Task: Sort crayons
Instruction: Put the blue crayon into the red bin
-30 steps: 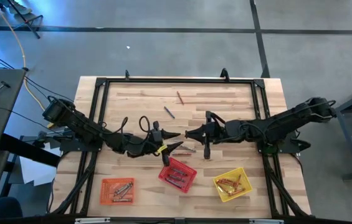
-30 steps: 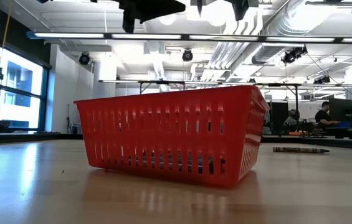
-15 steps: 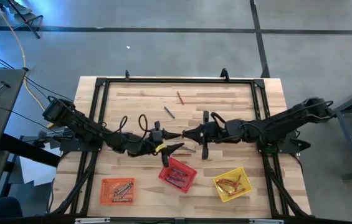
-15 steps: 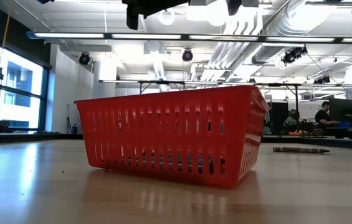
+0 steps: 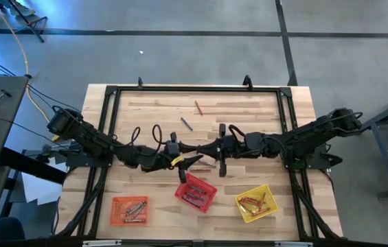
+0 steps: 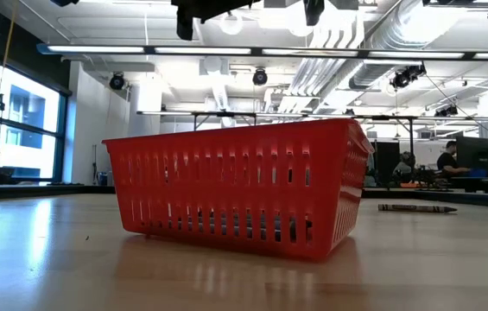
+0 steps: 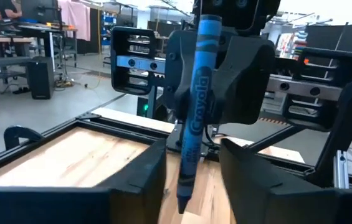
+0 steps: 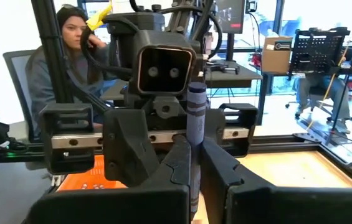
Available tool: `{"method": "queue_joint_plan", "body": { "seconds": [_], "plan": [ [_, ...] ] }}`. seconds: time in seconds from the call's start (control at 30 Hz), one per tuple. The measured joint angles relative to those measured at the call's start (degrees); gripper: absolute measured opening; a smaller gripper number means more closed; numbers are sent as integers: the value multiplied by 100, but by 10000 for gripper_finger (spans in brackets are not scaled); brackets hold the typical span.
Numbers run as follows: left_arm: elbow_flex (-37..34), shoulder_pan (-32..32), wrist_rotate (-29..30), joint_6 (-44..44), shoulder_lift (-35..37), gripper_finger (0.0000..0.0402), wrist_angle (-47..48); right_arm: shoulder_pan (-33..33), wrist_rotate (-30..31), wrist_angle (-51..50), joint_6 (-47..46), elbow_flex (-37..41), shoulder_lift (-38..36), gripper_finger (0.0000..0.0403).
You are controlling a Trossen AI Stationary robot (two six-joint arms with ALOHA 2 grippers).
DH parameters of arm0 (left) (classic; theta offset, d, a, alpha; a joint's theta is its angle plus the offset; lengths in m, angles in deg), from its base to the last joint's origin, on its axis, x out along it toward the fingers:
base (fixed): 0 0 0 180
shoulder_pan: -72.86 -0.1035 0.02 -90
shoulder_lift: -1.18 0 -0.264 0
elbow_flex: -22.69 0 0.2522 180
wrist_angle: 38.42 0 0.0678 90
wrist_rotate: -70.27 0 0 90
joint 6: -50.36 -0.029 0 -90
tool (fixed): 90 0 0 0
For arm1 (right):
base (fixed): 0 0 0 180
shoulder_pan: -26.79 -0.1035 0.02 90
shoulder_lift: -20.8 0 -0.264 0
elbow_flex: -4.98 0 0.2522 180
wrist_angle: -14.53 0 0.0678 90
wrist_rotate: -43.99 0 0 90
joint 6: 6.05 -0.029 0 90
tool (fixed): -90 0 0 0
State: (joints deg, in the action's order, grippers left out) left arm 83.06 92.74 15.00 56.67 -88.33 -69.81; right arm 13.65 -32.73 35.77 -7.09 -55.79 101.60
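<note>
Right wrist view: the right gripper is clamped on an upright blue crayon; the left gripper stands apart around its tip.

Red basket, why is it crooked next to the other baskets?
The red basket sits turned at an angle, while the orange basket lies square to the table's edge. The yellow basket is slightly askew too.
</note>
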Motion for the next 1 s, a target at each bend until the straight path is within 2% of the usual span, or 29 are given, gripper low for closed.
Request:
{"method": "queue_joint_plan", "body": {
  "seconds": [0.17, 0.23, 0.4, 0.53, 0.6, 0.83, 0.9, 1.0],
  "plan": [
    [0, -2, -7, -108, 0, 33, 25, 0, 2, -11, -6, 0, 0, 1],
    [-2, 2, 2, -124, 0, 12, 27, -2, -24, -13, -20, 0, 0, 1],
    [-7, 2, 2, -154, 0, 8, 55, -2, -2, -130, -55, -7, -11, 5],
    [-8, 1, -17, -143, -12, 6, 98, 1, -5, -576, -13, -23, -115, 36],
    [-9, 11, 2, -101, -7, 5, 77, 2, 2, -1096, -57, -36, -267, 59],
    [-4, 79, -47, 95, 13, 4, 100, -88, 19, -3865, -896, -434, -1043, 128],
    [-4, 134, -359, 375, 13, 6, 319, -176, 15, -4380, -1246, -490, -1148, 135],
    [-2, 221, -1184, 1098, 11, 8, 785, -332, 4, -5007, -1712, -473, -1140, 136]
  ]
}}
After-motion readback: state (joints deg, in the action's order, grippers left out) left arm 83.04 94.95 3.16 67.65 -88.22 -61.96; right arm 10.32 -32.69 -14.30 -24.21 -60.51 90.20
